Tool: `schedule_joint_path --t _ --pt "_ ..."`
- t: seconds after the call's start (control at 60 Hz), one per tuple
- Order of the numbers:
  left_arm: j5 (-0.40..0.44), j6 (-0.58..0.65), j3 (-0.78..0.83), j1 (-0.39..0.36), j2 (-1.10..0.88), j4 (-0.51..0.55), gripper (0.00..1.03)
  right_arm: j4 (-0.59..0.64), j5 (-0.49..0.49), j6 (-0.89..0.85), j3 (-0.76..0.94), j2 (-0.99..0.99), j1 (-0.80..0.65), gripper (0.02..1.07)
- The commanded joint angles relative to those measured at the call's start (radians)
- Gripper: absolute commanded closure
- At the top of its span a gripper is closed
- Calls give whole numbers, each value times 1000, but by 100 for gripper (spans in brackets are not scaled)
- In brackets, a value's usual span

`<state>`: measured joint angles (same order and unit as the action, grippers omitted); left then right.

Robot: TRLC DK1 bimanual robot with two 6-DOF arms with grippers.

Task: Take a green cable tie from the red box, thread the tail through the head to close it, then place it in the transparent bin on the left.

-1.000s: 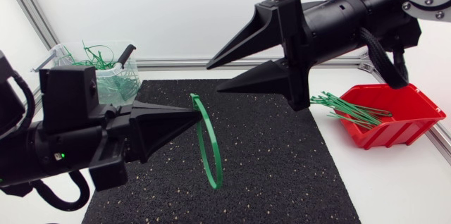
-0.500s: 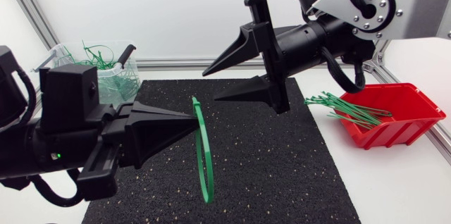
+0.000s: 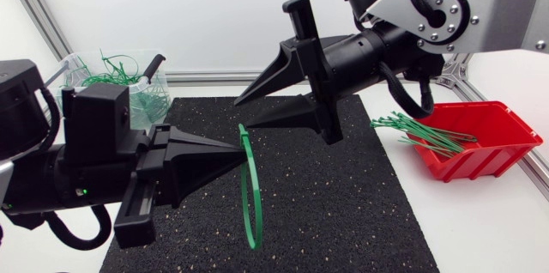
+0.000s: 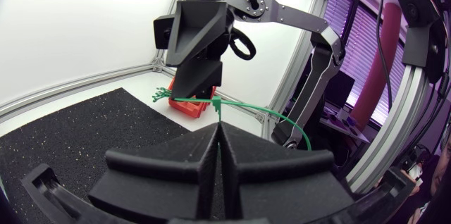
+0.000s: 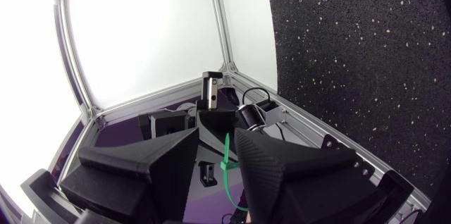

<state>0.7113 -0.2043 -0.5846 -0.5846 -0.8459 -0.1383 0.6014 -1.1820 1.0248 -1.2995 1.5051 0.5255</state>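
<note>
The left gripper (image 3: pixel 233 144) pinches the green cable tie (image 3: pixel 250 237) above the black mat (image 3: pixel 343 204). Its wrist view hides part of the loop; the head view shows it whole. The right gripper (image 3: pixel 247 112) has its jaws apart.

The white counter (image 3: pixel 480 230) carries a black speckled mat (image 3: pixel 343 213) that covers the middle and lower part of the frame. A red box (image 3: pixel 497 148) stands on the bare counter at the right, just beside the mat's edge. A transparent bin (image 3: pixel 147 106) stands at the upper left, by the mat's far corner.
</note>
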Motion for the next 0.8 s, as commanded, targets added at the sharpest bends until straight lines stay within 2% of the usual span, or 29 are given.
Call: schedule_joint_path --t 0.0,0.05,0.15,0.483,0.783 --pt "14 22 -32 9 -16 -9 100 5 -5 8 3 -29 19 68" --pt "14 22 -35 11 -18 -11 100 8 -5 8 5 -32 24 69" --pt "16 22 -35 12 -21 -11 100 8 -4 8 16 -34 25 77" --pt "16 22 -44 14 -12 -3 100 -22 -7 -3 43 1 -58 76" --pt "16 22 -44 20 -9 -1 100 -12 -7 1 59 -16 -1 76"
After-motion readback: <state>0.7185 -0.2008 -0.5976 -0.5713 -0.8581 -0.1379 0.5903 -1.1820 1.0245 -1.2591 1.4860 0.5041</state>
